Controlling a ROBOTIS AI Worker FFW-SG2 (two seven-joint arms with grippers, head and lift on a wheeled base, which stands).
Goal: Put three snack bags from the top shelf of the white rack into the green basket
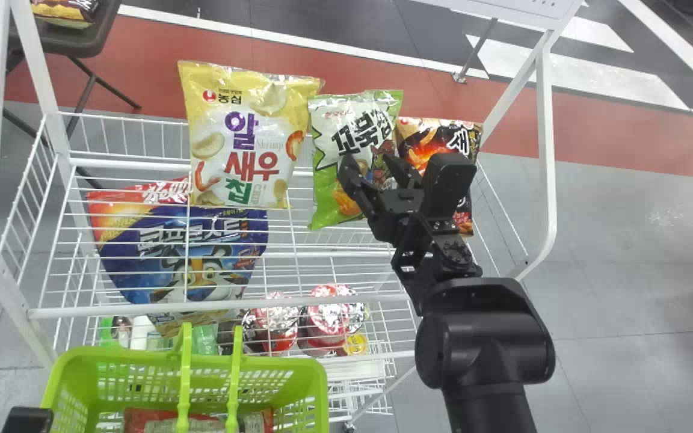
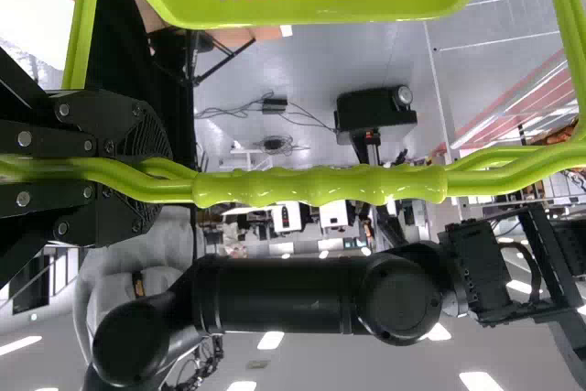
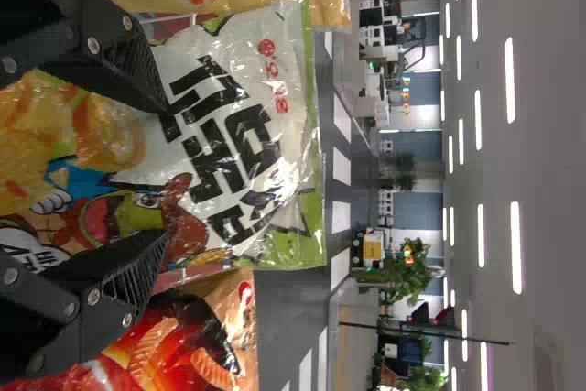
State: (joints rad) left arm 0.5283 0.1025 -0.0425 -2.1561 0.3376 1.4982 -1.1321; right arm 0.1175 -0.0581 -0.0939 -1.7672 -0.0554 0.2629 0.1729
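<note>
Head view: right gripper (image 1: 367, 160) is held over the front of the white wire rack (image 1: 160, 312), jaws spread, nothing pinched. Green-and-white bag (image 1: 351, 129) is faced by the gap: glossy film, crimped top edge, puffed body, standing upright on the top shelf. Whether it is touched by either finger can't be told.

Yellow bag (image 1: 244, 135) is placed to the left of these jaws, crinkled shiny film, pillow shape. Dark orange bag (image 1: 437, 135) is placed to their right, partly covered by the gripper. Large blue bag (image 1: 202, 252) is seen lower and further left, wrinkled plastic, on a level below. Round cups (image 1: 274, 325) with crumpled foil-like tops are set below the jaws too.

Right wrist view: both black fingers are seen apart, ribbed inner faces, bag front laid out beyond the tips.

Green basket (image 1: 316, 397) is located down and left of the right jaws, moulded plastic with slotted walls; a red packet (image 1: 148, 418) is contained in it. Left gripper (image 1: 27, 420) is seen by its left corner. Left wrist view: the rounded, ridged plastic handle (image 2: 320, 186) is clamped between that gripper's (image 2: 137, 171) closed jaws.
</note>
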